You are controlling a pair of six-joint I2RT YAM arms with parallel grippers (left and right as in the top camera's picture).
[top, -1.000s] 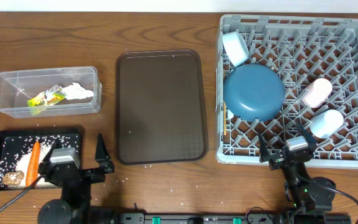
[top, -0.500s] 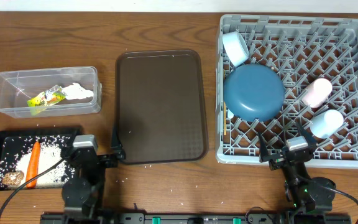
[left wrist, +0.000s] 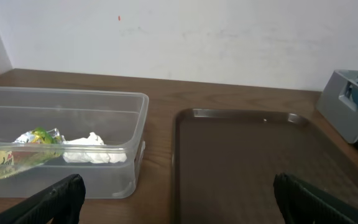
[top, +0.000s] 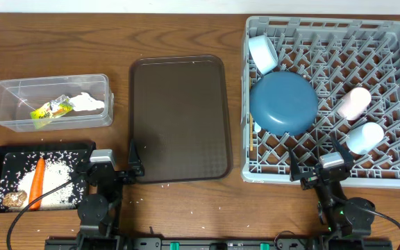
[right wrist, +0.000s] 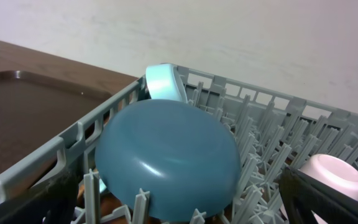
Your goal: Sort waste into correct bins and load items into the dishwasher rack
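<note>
Left end effector (top: 109, 165) now rightward off black tray (top: 40, 146), wide open, empty, carrot (top: 37, 182) to its left.

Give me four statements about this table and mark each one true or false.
1. The orange carrot lies in the shallow black rectangular tray. True.
2. The crumpled white napkin lies on the large dark brown serving tray. False: it is in the clear rectangular plastic tub, beside the yellow-green foil wrapper.
3. The large round blue plate stands in the grey plastic dishwasher rack. True.
4. The right end effector grips the pink cup. False: it is open and empty; the cup sits in the rack.
</note>
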